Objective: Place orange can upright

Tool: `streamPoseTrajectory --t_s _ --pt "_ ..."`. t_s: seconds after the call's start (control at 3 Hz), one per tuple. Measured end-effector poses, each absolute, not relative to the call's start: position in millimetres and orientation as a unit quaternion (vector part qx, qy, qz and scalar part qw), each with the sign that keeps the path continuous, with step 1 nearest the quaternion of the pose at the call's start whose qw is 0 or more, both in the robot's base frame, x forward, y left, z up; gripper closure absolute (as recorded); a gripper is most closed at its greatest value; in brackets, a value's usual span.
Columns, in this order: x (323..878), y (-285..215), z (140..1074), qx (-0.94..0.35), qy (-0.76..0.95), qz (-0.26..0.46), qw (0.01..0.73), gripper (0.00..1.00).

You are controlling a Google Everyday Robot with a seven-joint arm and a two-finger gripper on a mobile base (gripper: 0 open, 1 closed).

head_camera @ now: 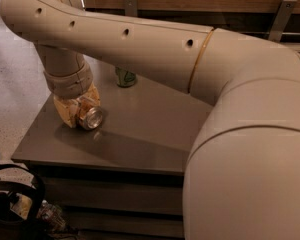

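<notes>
Gripper (79, 114), at the table's 9 o'clock edge, clasps the orange can (93, 118) between its tan fingers (65, 113) | can on its side, silver end toward the camera, low over the grey table (145, 134) | green can (125, 77) upright at its 1 o'clock, part hidden by the arm (140, 39)

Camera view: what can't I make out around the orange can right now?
- orange can: only its silver end and part of its orange body show; the gripper, low at the left of the table, covers the rest.
- green can: upper part hidden behind the arm.
- table: right side blocked by the arm's near segment.
- floor clutter, bottom left: dark, cut off by the frame edge.
</notes>
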State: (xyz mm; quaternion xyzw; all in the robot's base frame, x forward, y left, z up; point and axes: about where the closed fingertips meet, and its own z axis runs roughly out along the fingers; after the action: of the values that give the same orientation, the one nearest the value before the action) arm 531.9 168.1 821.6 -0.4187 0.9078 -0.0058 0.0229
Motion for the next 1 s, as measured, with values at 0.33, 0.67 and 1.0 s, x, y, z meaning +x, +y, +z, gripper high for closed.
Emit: streamPoseTrajectory --t_s 0.33,0.67,1.0 --pt "533 170 821 -0.419 0.908 -0.004 0.026 0.99" --pt "528 162 840 -0.447 0.893 0.021 0.053 1.0" --pt "526 150 856 -0.466 0.88 0.042 0.076 1.0"
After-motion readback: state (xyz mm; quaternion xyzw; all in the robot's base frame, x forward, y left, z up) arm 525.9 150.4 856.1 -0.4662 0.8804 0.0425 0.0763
